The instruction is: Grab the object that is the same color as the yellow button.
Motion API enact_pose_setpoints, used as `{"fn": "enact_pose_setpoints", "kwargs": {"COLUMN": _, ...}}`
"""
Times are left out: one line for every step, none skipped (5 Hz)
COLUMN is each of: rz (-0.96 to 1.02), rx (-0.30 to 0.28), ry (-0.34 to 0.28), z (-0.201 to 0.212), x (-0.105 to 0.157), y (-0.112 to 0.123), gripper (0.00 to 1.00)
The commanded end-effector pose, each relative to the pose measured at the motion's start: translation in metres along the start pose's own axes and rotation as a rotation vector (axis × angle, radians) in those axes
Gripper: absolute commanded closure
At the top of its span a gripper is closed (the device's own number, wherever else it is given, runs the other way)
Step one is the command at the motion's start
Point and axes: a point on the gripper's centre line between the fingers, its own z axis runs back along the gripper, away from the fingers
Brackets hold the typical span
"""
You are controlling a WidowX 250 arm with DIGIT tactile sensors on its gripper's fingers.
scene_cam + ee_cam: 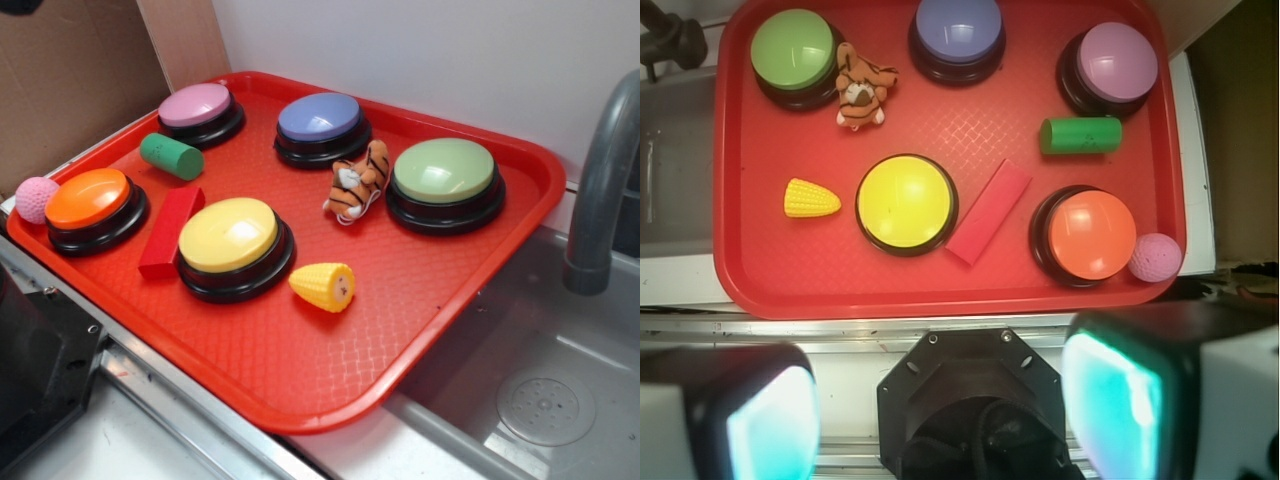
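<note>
Red tray (470, 270) on a counter beside a sink. Corn (811, 198) lies on its side at 9 o'clock of the yellow button (906, 201), just beside it, not touching; tiger (862, 85) well apart. Claw (940, 400) released, pads spread wide, hovering off the tray's near edge. Corn likely light, rigid plastic, bumpy; tapered, so pinch across the thick middle.

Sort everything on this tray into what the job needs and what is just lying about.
Needed:
- yellow corn cob, the thing to grab
- yellow button, the colour reference
- hand, open above the tray's near edge

Lying about:
- plush tiger
- green cylinder
- red block
- pink ball
- orange button, green button, blue button, pink button
</note>
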Motion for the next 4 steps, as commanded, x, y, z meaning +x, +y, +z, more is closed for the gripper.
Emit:
{"fn": "enact_pose_setpoints", "kwargs": {"rz": 0.000, "rx": 0.000, "ry": 0.000, "z": 0.000, "x": 0.000, "y": 0.000, "gripper": 0.00}}
{"fn": "enact_pose_setpoints", "kwargs": {"rz": -0.161, "rx": 0.033, "ry": 0.002, "z": -0.005, "x": 0.020, "y": -0.005, "gripper": 0.00}}
{"fn": "enact_pose_setpoints", "kwargs": {"rz": -0.358, "rx": 0.016, "ry": -0.033, "z": -0.021, "x": 0.044, "y": -0.010, "gripper": 0.00}}
{"fn": "enact_pose_setpoints", "kwargs": {"rz": -0.608, "rx": 0.007, "ry": -0.102, "z": -0.041, "x": 0.073, "y": -0.025, "gripper": 0.00}}
